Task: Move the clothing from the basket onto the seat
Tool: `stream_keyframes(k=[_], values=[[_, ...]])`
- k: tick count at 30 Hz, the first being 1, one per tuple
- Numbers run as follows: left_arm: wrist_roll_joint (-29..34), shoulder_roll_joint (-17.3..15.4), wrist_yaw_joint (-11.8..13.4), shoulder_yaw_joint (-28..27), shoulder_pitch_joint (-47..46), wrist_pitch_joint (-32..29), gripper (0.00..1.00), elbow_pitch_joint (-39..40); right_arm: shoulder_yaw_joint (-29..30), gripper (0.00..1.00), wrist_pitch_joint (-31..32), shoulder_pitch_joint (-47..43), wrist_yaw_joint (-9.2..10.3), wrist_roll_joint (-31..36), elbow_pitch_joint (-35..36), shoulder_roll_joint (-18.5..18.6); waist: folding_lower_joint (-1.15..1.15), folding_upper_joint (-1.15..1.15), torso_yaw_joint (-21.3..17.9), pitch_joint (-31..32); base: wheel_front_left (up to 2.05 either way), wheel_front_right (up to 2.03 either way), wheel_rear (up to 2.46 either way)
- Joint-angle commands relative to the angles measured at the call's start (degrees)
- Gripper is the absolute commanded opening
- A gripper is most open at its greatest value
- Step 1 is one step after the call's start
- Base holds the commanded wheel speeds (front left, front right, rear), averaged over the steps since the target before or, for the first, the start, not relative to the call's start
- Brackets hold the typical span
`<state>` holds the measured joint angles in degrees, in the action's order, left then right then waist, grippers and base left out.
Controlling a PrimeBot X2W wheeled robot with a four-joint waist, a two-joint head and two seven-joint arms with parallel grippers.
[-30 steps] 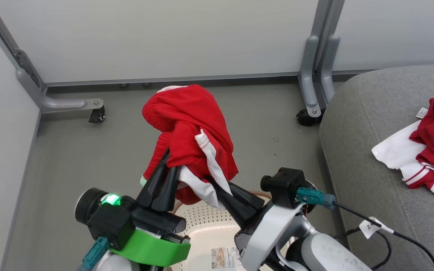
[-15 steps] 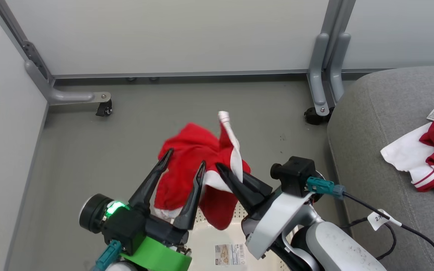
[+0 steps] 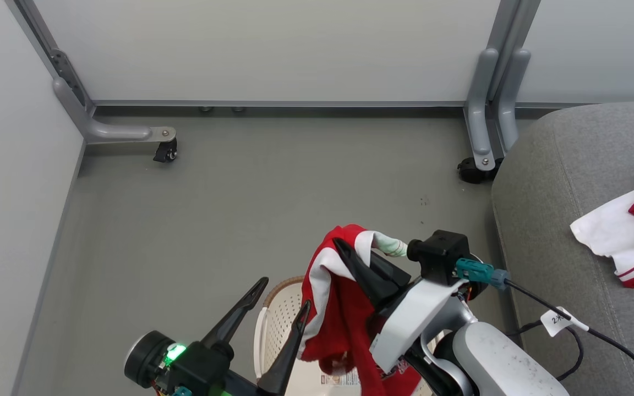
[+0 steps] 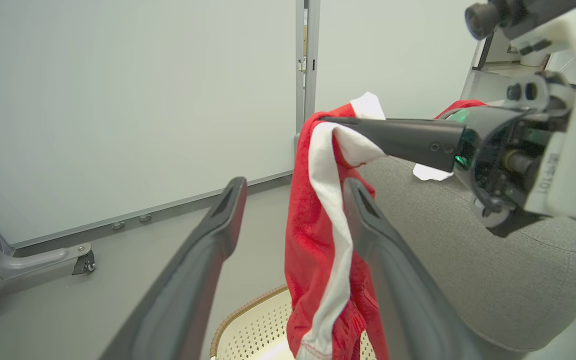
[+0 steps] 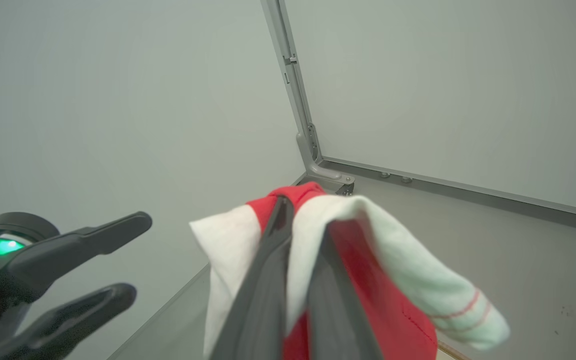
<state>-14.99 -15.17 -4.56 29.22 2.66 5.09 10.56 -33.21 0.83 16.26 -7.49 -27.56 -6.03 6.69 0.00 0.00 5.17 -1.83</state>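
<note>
Clothing (image 3: 344,313) in red and white hangs from the right pincer (image 3: 342,246), whose two fingers are pressed together on a fold near its top. The cloth drops straight down, long axis upright, with its lower end over the basket (image 3: 274,319) at the near edge of the scene. The left pincer (image 3: 284,293) stands just left of the hanging cloth, spread wide and gripping nothing; whether one finger brushes the cloth cannot be told. The seat (image 3: 559,220) lies to the right of the right pincer, and a second red-and-white garment (image 3: 619,242) rests on it further right. The right arm is nearer to the seat, so the carry likely runs rightward, high enough for the dangling end to clear the cushion's rounded edge.
</note>
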Motion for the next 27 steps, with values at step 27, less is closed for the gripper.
stream_keyframes(k=[27], values=[[0.28,-1.93,-0.72,1.27,-4.80,1.28,1.00,-1.54,8.21,0.00,-5.37,6.69,0.00,1.99,-5.45,1.86,0.00,0.00,-14.58,-8.29,0.00,0.00,0.00]])
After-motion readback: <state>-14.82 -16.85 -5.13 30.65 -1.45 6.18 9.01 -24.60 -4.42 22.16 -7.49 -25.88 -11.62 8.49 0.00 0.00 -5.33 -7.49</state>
